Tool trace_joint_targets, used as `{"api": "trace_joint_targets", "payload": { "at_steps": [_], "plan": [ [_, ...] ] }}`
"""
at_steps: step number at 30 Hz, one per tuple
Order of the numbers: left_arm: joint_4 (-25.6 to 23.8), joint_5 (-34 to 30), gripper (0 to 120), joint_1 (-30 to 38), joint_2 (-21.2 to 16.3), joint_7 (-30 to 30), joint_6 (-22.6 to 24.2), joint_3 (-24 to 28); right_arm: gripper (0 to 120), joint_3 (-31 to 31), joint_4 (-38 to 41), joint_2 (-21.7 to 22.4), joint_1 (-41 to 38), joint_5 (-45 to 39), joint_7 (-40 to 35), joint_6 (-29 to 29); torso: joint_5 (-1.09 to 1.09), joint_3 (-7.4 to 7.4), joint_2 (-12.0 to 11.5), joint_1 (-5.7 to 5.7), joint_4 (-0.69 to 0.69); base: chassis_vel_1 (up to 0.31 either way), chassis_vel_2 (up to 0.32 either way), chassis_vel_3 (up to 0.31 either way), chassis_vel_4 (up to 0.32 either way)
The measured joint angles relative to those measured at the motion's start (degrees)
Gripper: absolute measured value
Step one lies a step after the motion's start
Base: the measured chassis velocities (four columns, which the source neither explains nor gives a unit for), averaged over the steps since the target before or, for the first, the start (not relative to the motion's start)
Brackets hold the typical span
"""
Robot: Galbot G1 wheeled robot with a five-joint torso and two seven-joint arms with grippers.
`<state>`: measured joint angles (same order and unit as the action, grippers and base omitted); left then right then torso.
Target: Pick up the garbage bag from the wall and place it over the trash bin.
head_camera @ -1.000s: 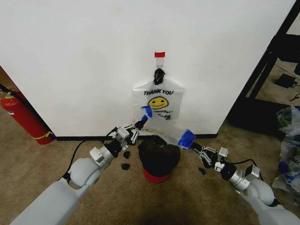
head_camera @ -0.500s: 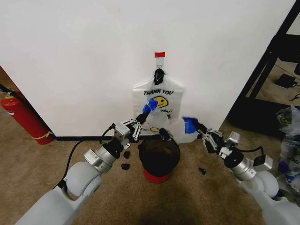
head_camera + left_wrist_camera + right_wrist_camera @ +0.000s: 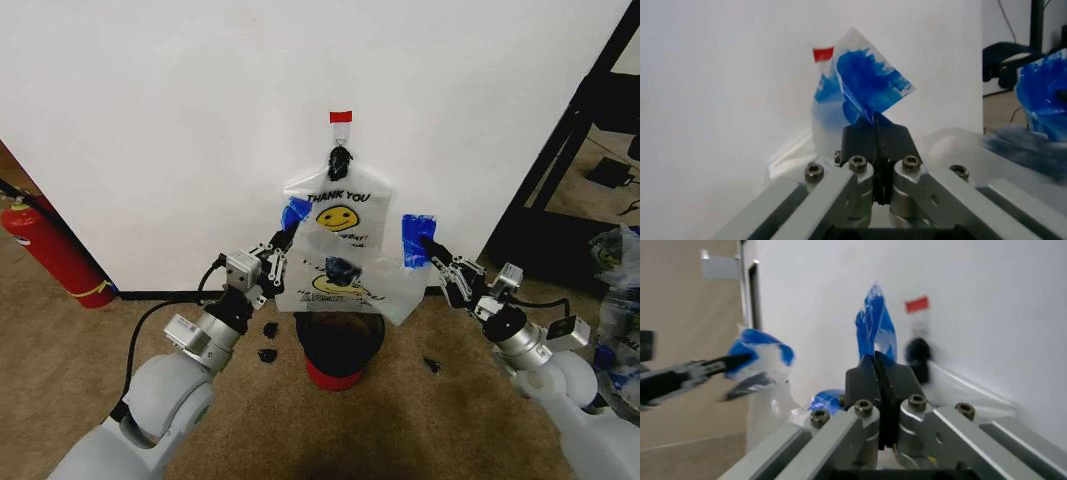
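2 grippers: both up at the wall [image 3: 150, 120], 1 on each side of the garbage bag [image 3: 345, 285].
Left gripper [image 3: 281, 240]: pinched tight on the bag's blue handle patch [image 3: 867, 87], fingers [image 3: 860, 145] pressed together in the left wrist view.
Right gripper [image 3: 432, 255]: clamped on the other blue patch [image 3: 875, 332], fingers [image 3: 897, 385] closed around the thin plastic.
Garbage bag: stretched wide between the 2 grippers, hanging directly above the trash bin [image 3: 340, 350], in front of a second smiley bag [image 3: 340, 205] on the wall hook [image 3: 341, 125].
Trash bin: upright on the brown carpet [image 3: 420, 420], just off the black baseboard [image 3: 170, 294].
Room: red fire extinguisher [image 3: 50, 252] left by the wall, black shelf frame [image 3: 580, 130] right.
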<state>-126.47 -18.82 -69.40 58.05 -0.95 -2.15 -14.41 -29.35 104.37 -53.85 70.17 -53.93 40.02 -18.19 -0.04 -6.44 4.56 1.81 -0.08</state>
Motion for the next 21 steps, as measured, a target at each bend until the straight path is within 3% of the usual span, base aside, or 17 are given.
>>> {"api": "trace_joint_targets", "payload": {
  "at_steps": [12,21],
  "plan": [
    [8.3,-0.2,0,-1.6,4.9,-0.1,-2.6,2.8,0,2.4,-7.2,-1.3,-2.7,5.1,-0.4,-2.1,-0.01,0.00,0.0,0.00,-0.01,0.000,0.000,0.000,0.000],
    [12.0,4.1,0,-5.6,6.3,1.0,-5.5,4.3,0,8.2,-13.8,-3.3,-2.7,12.6,-0.2,-5.8,0.00,0.00,0.0,0.00,-0.01,0.000,0.000,0.000,0.000]
  ]
}}
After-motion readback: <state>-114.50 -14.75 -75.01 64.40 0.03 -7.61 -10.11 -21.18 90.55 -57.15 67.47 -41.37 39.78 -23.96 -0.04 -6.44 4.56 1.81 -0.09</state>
